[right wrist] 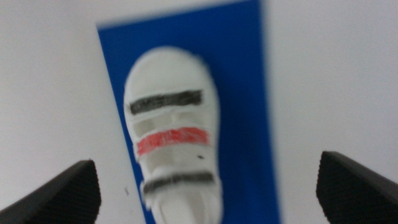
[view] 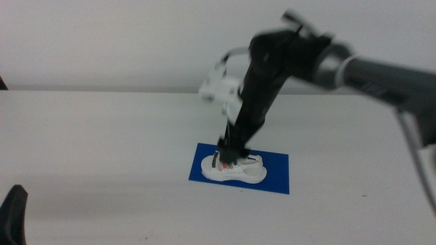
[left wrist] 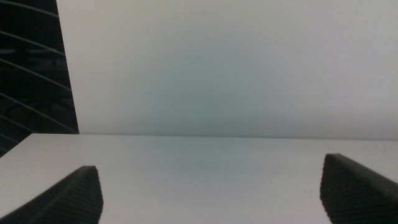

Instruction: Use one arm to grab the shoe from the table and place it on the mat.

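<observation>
The white shoe (view: 238,170) with red and dark straps lies on the dark-blue mat (view: 276,173) on the white table (view: 102,150). The right arm (view: 272,64) reaches in from the right, and its gripper (view: 228,151) hangs just above the shoe's middle. In the right wrist view the gripper (right wrist: 205,165) is open, its jaws wide apart on either side of the shoe (right wrist: 171,124) and clear of it, with the mat (right wrist: 249,93) under the shoe. The left gripper (view: 13,211) waits at the bottom left edge and is open and empty (left wrist: 210,165).
The mat lies slightly right of the table's centre. The table's far edge meets a pale wall (view: 102,41). The right arm's grey forearm (view: 381,75) crosses above the table's right side. The left wrist view shows bare tabletop (left wrist: 186,174) and a dark area (left wrist: 31,74) beside the wall.
</observation>
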`<action>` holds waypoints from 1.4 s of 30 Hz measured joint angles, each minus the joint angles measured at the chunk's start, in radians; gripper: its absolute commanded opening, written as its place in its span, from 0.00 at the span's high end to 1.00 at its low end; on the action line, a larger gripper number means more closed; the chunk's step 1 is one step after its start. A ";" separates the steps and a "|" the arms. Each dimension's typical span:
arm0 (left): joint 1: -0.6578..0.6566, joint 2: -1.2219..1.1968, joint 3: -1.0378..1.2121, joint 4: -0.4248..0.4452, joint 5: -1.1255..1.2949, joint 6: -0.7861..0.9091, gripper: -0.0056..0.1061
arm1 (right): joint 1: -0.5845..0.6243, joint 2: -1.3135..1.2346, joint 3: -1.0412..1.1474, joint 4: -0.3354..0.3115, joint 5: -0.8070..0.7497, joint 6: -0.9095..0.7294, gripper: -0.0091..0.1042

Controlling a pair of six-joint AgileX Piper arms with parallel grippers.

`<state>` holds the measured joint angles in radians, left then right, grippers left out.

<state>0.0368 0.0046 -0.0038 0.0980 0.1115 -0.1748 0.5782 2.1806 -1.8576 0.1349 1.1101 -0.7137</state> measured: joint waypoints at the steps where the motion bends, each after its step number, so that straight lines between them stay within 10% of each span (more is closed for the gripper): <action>1: 0.000 0.000 0.000 0.000 0.000 0.000 0.11 | 0.000 -0.050 0.000 0.000 -0.002 0.018 0.10; 12: 0.000 0.000 0.000 0.000 0.000 0.000 0.11 | -0.160 -0.866 0.584 0.005 -0.352 0.155 0.10; 18: 0.000 0.000 0.000 0.000 0.000 0.000 0.11 | -0.348 -1.325 1.017 -0.148 -0.558 0.468 0.10; 26: 0.000 0.000 0.000 0.000 0.000 0.000 0.11 | -0.403 -1.794 1.426 -0.175 -0.737 0.562 0.10; 42: 0.000 0.000 0.000 0.000 0.000 0.000 0.11 | -0.403 -2.136 1.574 -0.158 -0.797 0.570 0.10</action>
<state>0.0368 0.0046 -0.0038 0.0980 0.1115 -0.1748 0.1751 0.0443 -0.2835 -0.0230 0.3129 -0.1438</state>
